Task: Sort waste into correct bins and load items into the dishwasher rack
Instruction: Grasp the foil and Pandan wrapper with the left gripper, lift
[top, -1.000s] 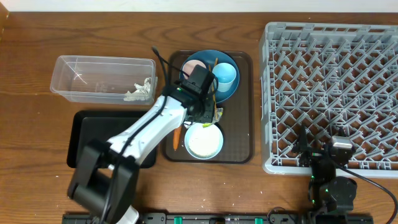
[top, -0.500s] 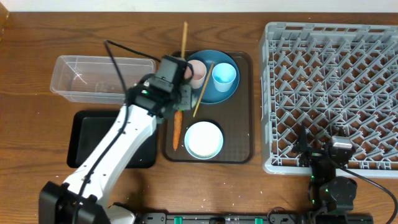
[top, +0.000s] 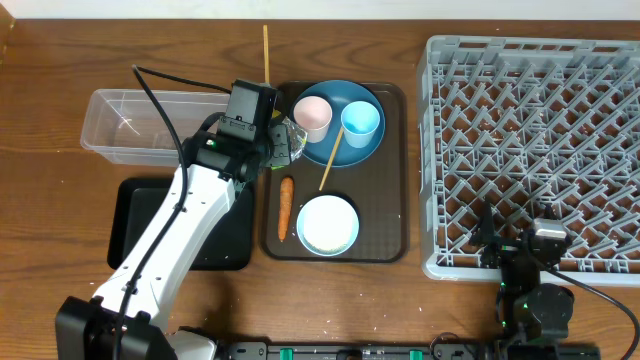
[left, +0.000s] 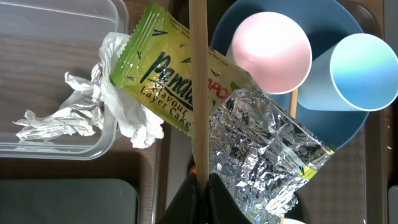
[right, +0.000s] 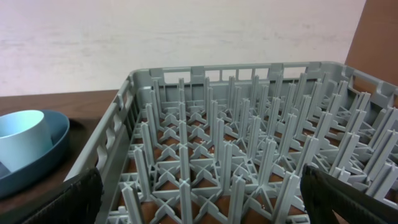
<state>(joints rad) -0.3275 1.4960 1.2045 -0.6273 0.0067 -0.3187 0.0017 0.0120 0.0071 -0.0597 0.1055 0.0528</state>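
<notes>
Carrying the wrapper (left: 163, 79) to the clear box (top: 150, 122) is the step in hand. The left gripper (left: 202, 186) is clamped shut on the wrapper's foil end, and 1 chopstick (left: 198, 74) is pinched in the same grip. Position the load fully over the box before releasing; at present the wrapper hangs at the box's corner, beside the tissue (left: 93, 109) lying inside. Expect the chopstick to drop with the wrapper. It belongs in the dishwasher rack (top: 535, 150), so plan to retrieve it. The wrist view shows the double grip. The overhead view shows a stick projecting past the arm and a bit of the foil wrapper beside the left gripper, plus the carrot (top: 285, 205) and bowl (top: 328, 225) on the serving tray (top: 392, 232). The right gripper (right: 199, 199) is spread wide and empty at the rack's edge.
</notes>
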